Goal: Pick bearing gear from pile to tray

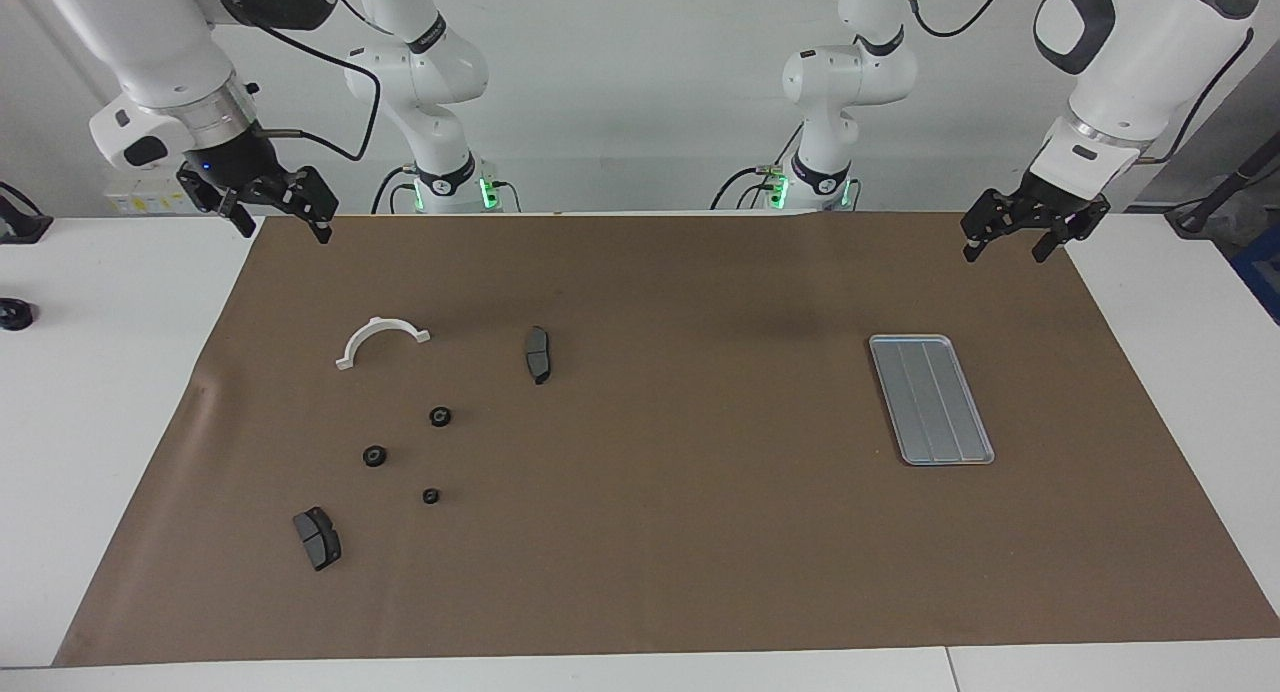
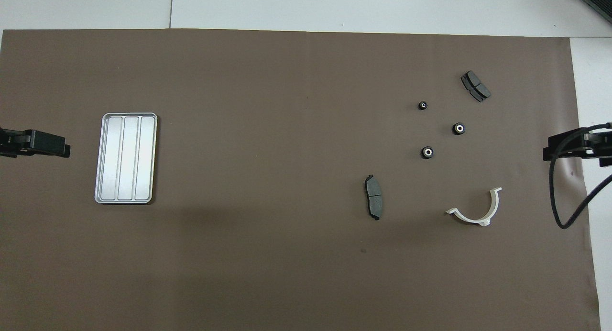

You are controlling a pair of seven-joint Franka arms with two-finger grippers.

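Both pincers (image 1: 280,210) (image 1: 1030,234) hang spread, gripping nothing; tray (image 1: 931,399) lies long axis running away from robots.

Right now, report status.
Left gripper and right gripper open, empty, raised. Three gears on mat, untouched. Tray empty. Nothing in the way.

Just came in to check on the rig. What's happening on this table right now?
Nothing is being handled yet. Three small black gears lie loose on the brown mat toward the right arm's end of the table, among two dark brake pads and a white half-ring bracket. The silver tray sits toward the left arm's end with nothing in it. The right gripper and left gripper both hang raised and empty over opposite ends of the mat, jaws open.
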